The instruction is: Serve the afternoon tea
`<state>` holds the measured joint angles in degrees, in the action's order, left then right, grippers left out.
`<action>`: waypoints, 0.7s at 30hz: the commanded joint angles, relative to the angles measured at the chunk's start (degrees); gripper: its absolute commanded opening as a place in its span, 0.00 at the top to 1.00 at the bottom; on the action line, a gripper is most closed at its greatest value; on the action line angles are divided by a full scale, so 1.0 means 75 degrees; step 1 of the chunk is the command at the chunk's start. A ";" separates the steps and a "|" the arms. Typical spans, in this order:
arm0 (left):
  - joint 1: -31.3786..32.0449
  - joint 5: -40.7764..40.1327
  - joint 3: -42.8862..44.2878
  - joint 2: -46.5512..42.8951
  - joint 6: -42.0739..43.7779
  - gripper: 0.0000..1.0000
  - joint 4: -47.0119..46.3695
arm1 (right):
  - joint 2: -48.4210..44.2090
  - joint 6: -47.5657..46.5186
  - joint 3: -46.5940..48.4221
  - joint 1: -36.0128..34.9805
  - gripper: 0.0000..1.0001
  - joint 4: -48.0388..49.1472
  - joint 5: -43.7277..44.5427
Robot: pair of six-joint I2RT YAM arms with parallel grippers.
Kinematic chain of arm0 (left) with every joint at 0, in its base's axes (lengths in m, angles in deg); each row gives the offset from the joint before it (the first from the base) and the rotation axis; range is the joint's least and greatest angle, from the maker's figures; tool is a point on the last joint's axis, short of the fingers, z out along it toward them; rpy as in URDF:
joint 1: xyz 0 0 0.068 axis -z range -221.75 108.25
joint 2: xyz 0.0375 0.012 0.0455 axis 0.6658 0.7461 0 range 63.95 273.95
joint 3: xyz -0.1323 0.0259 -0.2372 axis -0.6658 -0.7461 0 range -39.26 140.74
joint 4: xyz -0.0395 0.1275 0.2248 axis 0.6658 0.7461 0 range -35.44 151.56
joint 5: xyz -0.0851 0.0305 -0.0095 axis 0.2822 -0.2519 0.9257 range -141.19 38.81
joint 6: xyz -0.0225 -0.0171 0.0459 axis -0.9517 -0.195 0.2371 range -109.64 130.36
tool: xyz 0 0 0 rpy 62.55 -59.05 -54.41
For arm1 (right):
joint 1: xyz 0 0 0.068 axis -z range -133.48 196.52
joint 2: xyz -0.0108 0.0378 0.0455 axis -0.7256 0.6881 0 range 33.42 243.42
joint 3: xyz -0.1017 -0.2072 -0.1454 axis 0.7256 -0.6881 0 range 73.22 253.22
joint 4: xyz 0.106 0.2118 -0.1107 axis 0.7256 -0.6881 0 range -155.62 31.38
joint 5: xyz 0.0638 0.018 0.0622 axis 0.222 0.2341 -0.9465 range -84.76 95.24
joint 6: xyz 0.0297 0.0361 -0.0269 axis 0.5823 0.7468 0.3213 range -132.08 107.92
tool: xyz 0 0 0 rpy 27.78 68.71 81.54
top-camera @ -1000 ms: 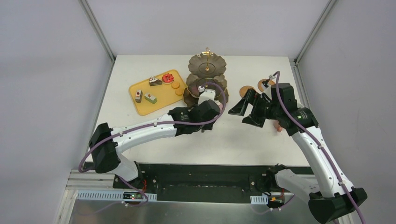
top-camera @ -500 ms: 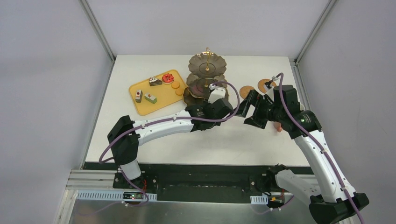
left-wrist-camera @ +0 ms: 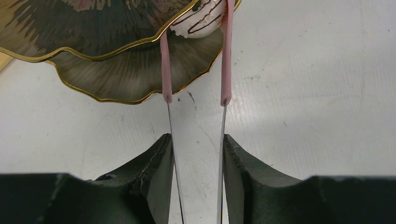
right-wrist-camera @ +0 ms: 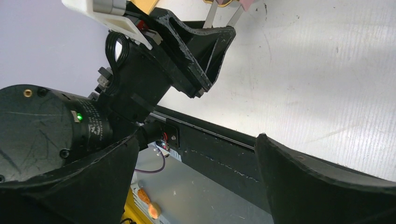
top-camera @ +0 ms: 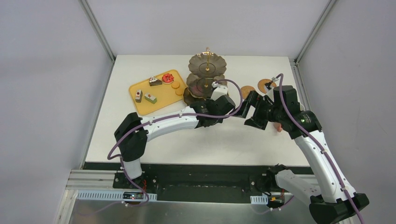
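Since a second ago the left arm has been stretching farther out, and the left gripper [top-camera: 221, 100] is now sitting at the near right side of the stand [top-camera: 207, 65], while the right gripper [top-camera: 252, 112] is holding much the same place as half a second ago.

Narrowly set, the left jaws are squeezing a pair of metal tongs [left-wrist-camera: 225, 70] with pink tips. The tips are pinching a small white cake [left-wrist-camera: 196, 21] with dark stripes. That cake is hanging at the gold scalloped rim of one tier and over the tier below; whether it is resting on anything I cannot tell.

Just right of the left one, the right gripper is hovering with its jaws spread wide and nothing between them, leaving little room on that side. Bare table [top-camera: 224, 140] is lying open toward the near edge. On the stand's left the yellow tray [top-camera: 140, 105] is carrying the other cakes [top-camera: 150, 98] and orange cookies [top-camera: 175, 85]. Two coasters [top-camera: 266, 85] are lying beyond the right gripper.

Straight out from the jaws toward the stand, the tongs are pointing with their long axis across the tier rims. Above the tiers the gold rod [top-camera: 207, 53] is standing upright.
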<state>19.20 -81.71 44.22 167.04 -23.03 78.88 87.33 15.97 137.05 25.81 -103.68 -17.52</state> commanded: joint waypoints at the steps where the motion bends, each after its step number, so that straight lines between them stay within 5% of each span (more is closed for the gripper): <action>1: -0.0092 0.0015 0.0377 0.0005 0.0130 0.60 -0.0097 | -0.0121 -0.0022 0.0148 0.0042 0.01 -0.0105 0.0070; 21: -0.0190 0.0138 0.0377 -0.0115 0.0083 0.50 0.0068 | -0.0100 -0.0049 0.0063 0.0032 0.01 -0.0060 0.0094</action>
<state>18.15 -80.20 44.92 167.06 -23.00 79.27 87.35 15.91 137.05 25.81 -104.10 -17.50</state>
